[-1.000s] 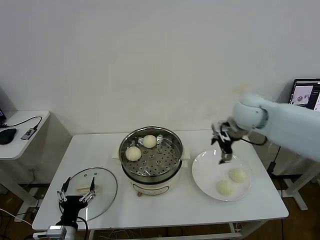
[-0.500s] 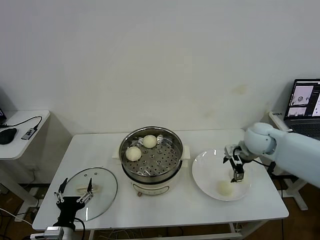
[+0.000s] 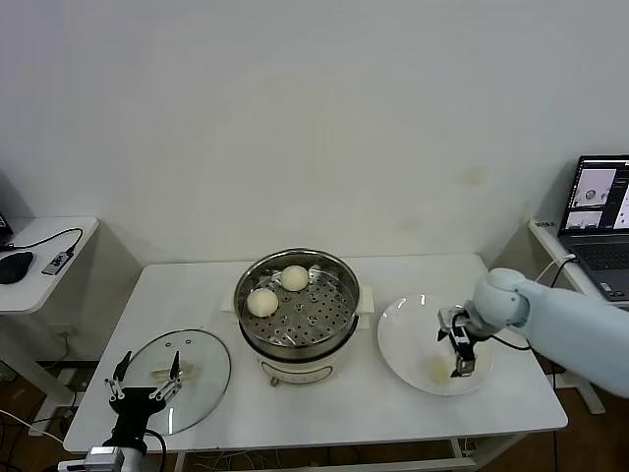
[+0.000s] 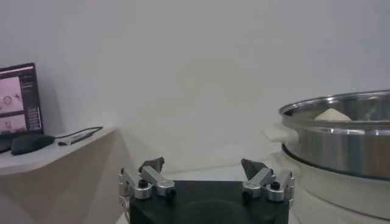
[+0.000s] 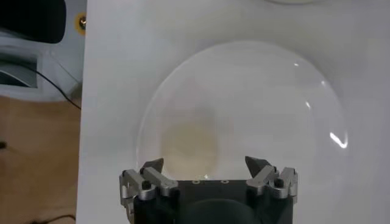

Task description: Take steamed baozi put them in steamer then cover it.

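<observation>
The steamer (image 3: 339,324) stands mid-table with two steamed baozi (image 3: 261,301) (image 3: 294,277) on its perforated tray. Right of it is a white plate (image 3: 403,339) with one baozi (image 3: 437,369) showing. My right gripper (image 3: 459,356) hangs low over the plate just beside that bun, jaws open. In the right wrist view a pale baozi (image 5: 189,143) lies just beyond the spread fingertips of my right gripper (image 5: 205,165), nothing gripped. The cover (image 3: 201,359) lies flat at the front left. My left gripper (image 3: 147,379) waits open at its near edge, and its wrist view shows that gripper (image 4: 204,167) beside the steamer (image 4: 341,143).
A side table (image 3: 39,265) with a mouse and cables stands to the left. An open laptop (image 3: 600,197) sits at the far right. The table's front edge runs close below the plate and the cover.
My right gripper has swung right and down from above the plate's back rim to just over the buns, hiding one. The left arm has barely shifted.
</observation>
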Robot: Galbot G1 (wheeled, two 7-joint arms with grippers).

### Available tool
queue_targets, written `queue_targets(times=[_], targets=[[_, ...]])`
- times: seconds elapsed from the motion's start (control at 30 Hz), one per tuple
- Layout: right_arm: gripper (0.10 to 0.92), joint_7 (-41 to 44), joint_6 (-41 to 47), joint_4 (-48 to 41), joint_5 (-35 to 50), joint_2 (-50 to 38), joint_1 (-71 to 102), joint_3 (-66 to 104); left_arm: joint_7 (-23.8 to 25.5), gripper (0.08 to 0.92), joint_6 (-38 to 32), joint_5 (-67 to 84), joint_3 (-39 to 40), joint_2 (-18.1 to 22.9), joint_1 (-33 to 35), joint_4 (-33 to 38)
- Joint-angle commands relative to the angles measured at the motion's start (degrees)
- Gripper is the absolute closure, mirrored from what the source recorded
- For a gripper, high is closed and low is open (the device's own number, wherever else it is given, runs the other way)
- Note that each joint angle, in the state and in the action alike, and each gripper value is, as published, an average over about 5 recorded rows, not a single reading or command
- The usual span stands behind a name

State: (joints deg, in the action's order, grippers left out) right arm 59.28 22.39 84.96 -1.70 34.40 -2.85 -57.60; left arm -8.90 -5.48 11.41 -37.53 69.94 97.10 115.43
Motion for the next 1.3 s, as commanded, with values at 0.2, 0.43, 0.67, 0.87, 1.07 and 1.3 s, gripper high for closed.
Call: queue_targets(times=[0.2,0.43,0.67,0.87,1.07,1.3], targets=[[0.261,-1.2,0.0,-2.2,-1.6,1.9,5.3,3.4,0.1,0.177,-0.2,0.1,0.0,0.0,-0.2,-0.4],[0.292,-1.5,0.3,-2.9,-2.1,2.8,5.4,3.8,0.1,0.177,-0.2,0.1,0.0,0.1,-0.3,-0.5],[0.336,-1.0,0.9,-2.9,-2.6,2.8,5.3,4.0,0.0,0.177,-0.3,0.1,0.0,0.2,-0.3,-0.7],[0.421,-0.3,0.8,-2.5,-2.6,2.2,4.3,4.3,0.0,0.177,-0.3,0.1,0.0,0.2,-0.3,-0.7],[0.466,0.2,0.8,-1.2,-1.5,1.0,2.0,4.3,0.0,0.177,-0.3,0.1,0.0,0.2,-0.4,-0.5],[0.491,1.2,1.0,1.2,2.9,-1.3,-6.9,2.7,0.0,0.177,-0.2,0.1,0.1,0.0,-0.6,-0.5]])
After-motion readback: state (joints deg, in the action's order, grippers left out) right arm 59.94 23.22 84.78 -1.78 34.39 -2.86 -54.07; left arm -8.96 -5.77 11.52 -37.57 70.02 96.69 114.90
